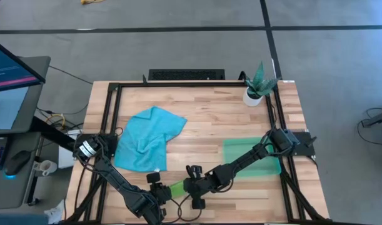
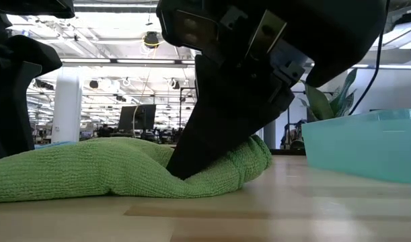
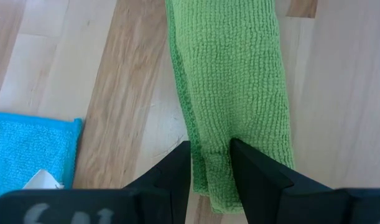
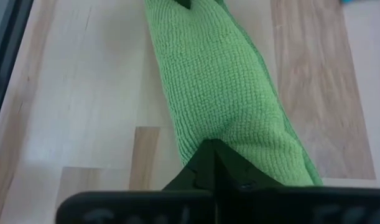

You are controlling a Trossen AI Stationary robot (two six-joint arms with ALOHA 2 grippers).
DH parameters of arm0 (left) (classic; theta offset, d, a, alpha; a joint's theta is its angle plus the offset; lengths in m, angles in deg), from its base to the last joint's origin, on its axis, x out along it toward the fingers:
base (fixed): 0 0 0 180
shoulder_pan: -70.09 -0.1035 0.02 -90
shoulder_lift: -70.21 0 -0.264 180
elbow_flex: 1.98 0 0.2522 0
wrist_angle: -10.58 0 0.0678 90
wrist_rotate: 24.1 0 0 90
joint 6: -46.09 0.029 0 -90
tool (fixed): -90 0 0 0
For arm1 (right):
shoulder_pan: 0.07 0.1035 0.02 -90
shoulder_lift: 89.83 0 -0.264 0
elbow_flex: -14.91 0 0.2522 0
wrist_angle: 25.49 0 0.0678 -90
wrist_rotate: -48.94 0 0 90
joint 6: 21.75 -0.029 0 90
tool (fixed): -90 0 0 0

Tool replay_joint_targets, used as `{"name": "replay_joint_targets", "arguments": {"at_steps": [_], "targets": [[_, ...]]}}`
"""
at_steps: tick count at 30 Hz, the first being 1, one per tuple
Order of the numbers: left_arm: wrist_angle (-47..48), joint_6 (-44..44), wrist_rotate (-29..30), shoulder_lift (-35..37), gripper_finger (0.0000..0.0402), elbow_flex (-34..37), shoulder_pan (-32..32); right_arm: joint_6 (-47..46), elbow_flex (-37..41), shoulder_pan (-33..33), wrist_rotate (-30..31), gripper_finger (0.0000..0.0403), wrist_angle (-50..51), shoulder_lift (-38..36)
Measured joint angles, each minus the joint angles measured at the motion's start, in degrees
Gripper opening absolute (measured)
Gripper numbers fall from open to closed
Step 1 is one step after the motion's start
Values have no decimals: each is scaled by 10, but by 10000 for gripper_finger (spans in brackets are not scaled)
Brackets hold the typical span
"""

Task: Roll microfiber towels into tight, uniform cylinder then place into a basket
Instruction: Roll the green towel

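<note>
Now your left hand (image 3: 211,163) is clamping one end of the rolled lime green towel (image 1: 177,187), its fingers pinching a fold of cloth; your right hand (image 4: 209,155) is pressing, fingers together, into the other end; the roll is lying on the bench (image 1: 203,112) at its front edge; the turquoise towel (image 1: 147,139) is lying crumpled on the left; the basket (image 1: 236,150) is sitting right of centre.
</note>
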Motion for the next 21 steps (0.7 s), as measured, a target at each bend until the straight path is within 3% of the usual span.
{"name": "replay_joint_targets", "arguments": {"at_steps": [21], "targets": [[1, -4, 0, 0, 118, 0, 0, -5, 1, 0, -4, 15, 0, 0]]}}
